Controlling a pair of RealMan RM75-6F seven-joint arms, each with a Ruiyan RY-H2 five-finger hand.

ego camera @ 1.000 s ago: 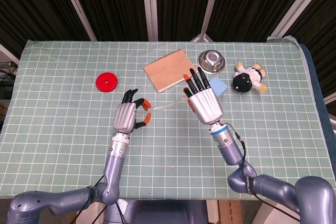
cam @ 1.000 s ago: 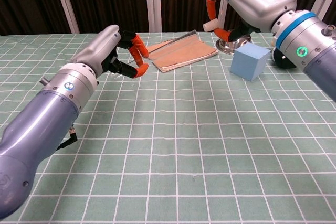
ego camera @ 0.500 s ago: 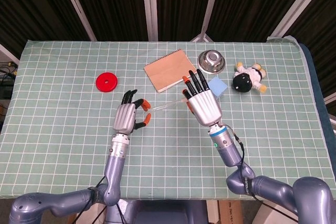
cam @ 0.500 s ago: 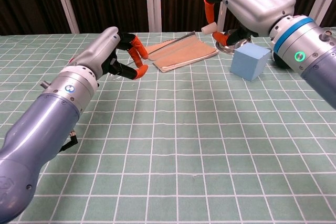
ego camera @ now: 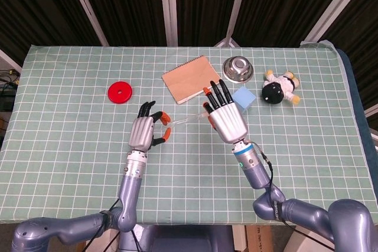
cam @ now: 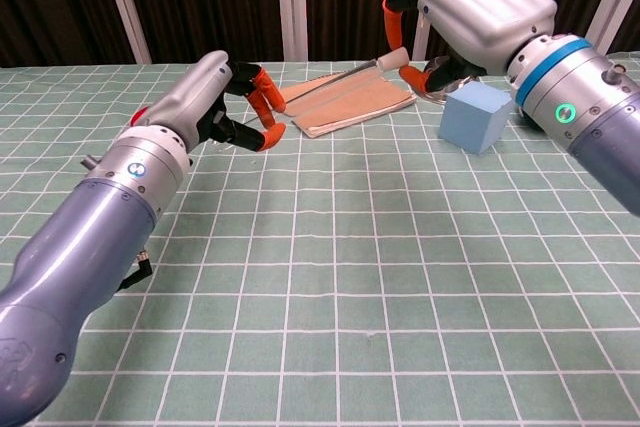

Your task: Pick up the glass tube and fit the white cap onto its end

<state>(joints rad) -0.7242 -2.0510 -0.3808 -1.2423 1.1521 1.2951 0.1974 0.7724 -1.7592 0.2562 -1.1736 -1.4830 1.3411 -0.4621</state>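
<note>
Both hands are loaded: your left hand [cam: 215, 97] pinches the thin, brittle glass tube [cam: 330, 77] above the table; your right hand [cam: 470, 7] pinches the white cap [cam: 395, 58] at its far end. Squeeze lightly.

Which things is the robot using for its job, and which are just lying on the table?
Using:
glass tube, held by left robot hand
white cap, held by right robot hand

Just lying about:
notebook
blue cube
red disc
metal bowl
toy figure
</note>
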